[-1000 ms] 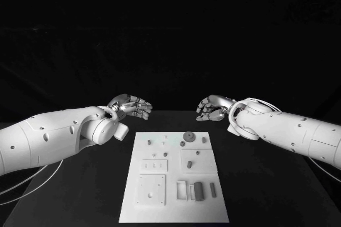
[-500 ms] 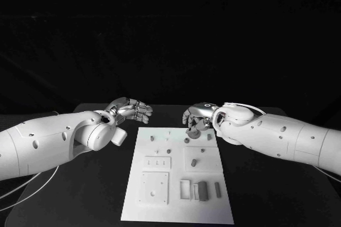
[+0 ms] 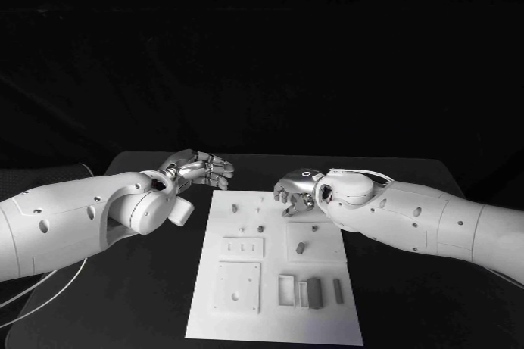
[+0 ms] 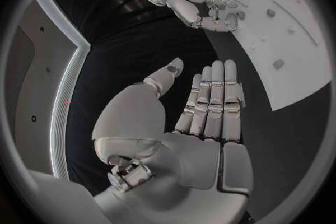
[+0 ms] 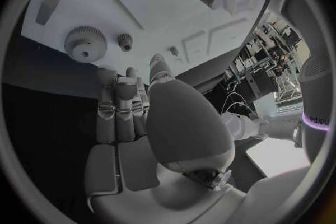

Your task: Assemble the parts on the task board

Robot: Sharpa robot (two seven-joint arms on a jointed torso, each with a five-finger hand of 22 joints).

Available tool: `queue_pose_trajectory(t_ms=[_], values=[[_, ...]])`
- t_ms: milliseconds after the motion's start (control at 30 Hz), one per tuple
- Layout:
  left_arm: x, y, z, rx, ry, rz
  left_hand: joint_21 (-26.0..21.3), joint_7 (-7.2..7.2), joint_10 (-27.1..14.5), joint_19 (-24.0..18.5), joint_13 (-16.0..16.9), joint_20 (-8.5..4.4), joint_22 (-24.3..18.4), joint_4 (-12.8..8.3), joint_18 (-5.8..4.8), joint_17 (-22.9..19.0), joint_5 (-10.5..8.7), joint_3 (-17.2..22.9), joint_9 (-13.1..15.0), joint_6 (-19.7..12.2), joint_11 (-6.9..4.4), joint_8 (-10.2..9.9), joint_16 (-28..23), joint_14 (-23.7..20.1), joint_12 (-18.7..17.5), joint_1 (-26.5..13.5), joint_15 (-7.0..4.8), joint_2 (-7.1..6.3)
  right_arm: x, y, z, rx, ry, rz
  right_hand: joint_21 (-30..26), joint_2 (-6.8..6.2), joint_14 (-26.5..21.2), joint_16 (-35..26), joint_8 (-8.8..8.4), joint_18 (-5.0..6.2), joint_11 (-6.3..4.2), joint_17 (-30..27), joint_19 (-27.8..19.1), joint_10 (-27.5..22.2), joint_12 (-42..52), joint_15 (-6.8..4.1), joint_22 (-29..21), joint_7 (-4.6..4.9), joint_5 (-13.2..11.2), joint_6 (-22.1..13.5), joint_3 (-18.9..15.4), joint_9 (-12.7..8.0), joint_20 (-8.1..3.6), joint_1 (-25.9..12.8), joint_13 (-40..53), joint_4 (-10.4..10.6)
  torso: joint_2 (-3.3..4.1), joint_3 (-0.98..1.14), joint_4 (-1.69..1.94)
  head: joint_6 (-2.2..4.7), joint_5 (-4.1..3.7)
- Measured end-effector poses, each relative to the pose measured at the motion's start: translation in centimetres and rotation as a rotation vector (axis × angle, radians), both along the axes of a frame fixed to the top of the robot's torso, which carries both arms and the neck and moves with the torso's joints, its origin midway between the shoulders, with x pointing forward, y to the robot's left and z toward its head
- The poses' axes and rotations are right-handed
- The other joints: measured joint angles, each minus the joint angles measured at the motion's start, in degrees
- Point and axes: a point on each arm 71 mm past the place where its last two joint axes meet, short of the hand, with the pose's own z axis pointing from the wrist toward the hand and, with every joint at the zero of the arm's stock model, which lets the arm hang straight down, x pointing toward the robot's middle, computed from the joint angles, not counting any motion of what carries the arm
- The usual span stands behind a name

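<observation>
- While the task board lies flat in the middle of the black desk, running from the centre of the head view down to its lower edge, both arms reach in over its far end.
- Right robot hand hangs over the board's upper right corner, just right of centre in the head view, fingers pointing down and holding nothing.
- From the right wrist view, those fingers are bent and side by side, reaching toward a large gear and a small gear on the board; no contact that I can make out.
- Left robot hand sits off the board's upper left corner, above the desk, left of centre in the head view.
- In the left wrist view that hand is flat, fingers extended together, thumb apart, nothing in its grasp.
- Small grey parts dot the board: a peg near its middle, and narrow bars in the lower right.
</observation>
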Motion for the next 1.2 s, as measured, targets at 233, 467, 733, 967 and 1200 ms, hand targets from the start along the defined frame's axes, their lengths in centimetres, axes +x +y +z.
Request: queue_pose_trajectory(t_ms=[233,467,733,967,1200], values=[[0.0,0.0,0.0,0.0,0.002,0.002,0.0,0.2,-0.32,0.19,-0.06,-0.19,0.0,0.0,-0.32,0.25,0.0,0.0,-0.05,-0.2,0.31,-0.22,-0.4,0.0,-0.27,0.0,0.0,0.0,0.1,-0.5,-0.4,-0.032,-0.003,-0.014,-0.34,-0.69,-0.54,0.56,0.0,-0.1,1.92,-0.81,-0.65,-3.18,0.0,1.52,0.0,0.01,0.22,0.01,0.24,-0.2,0.42,-0.69,-1.94,0.24,0.8,-0.04,0.27,0.0,-0.2],[0.1,0.1,0.0,0.001,0.004,0.004,-0.21,0.2,-0.52,0.2,-0.06,-0.19,0.04,0.0,-0.46,0.4,0.0,0.0,-0.05,-0.2,0.5,-0.22,-0.4,0.0,-0.26,-0.18,0.0,-0.18,0.3,-1.0,-0.4,-0.05,-0.015,-0.027,-0.99,-1.29,-1.2,1.23,-0.22,-0.41,2.55,-1.31,-0.75,-4.81,0.0,2.24,0.0,0.07,0.22,-0.3,0.81,-0.34,0.52,-1.3,-3.16,0.3,1.37,-0.04,0.36,-0.03,-0.36],[0.0,0.1,-0.1,0.002,0.007,0.004,-0.21,0.4,-0.71,0.2,-0.06,-0.19,0.04,0.0,-0.69,0.53,0.0,0.0,-0.05,-0.4,0.32,-0.31,-0.4,0.0,-0.48,-0.23,0.0,-0.23,0.4,-1.4,-0.7,-0.062,-0.022,-0.041,-0.99,-1.51,-1.57,1.91,-0.21,-0.41,1.95,-1.81,-0.94,-2.75,1.12,1.88,0.0,-0.4,0.22,-0.78,1.36,-0.37,0.72,-1.52,-2.55,0.06,1.84,-0.01,0.4,0.17,-0.47],[0.0,0.1,-0.1,0.004,0.012,0.004,-0.21,0.4,-0.83,0.2,-0.06,-0.18,0.05,0.0,-0.71,0.61,0.0,0.0,-0.05,-0.4,0.43,-0.43,-0.63,0.0,-0.72,-0.23,0.0,-0.23,0.4,-1.1,-0.9,-0.055,-0.029,-0.04,-0.99,-1.53,-2.59,2.56,-0.71,-0.41,0.99,-2.32,-0.93,0.25,2.56,0.85,0.0,-1.76,0.22,-1.77,1.36,-0.49,0.74,-1.5,-0.31,0.06,2.1,0.01,0.5,0.21,-0.5],[0.0,0.1,-0.1,0.005,0.017,0.004,-0.21,0.4,-0.92,0.2,-0.06,-0.18,0.08,0.0,-0.76,0.76,0.0,0.0,-0.05,-0.4,0.51,-0.43,-0.63,0.0,-0.72,-0.46,0.0,-0.46,0.4,-1.0,-0.8,-0.048,-0.037,-0.039,-0.46,-1.82,-3.48,3.46,-0.77,-0.41,0.5,-3.02,-1.47,0.97,3.51,0.34,-0.01,-2.66,0.22,-2.67,1.36,0.02,0.83,-1.22,4.64,0.06,2.27,-0.01,0.51,0.09,-0.3]])
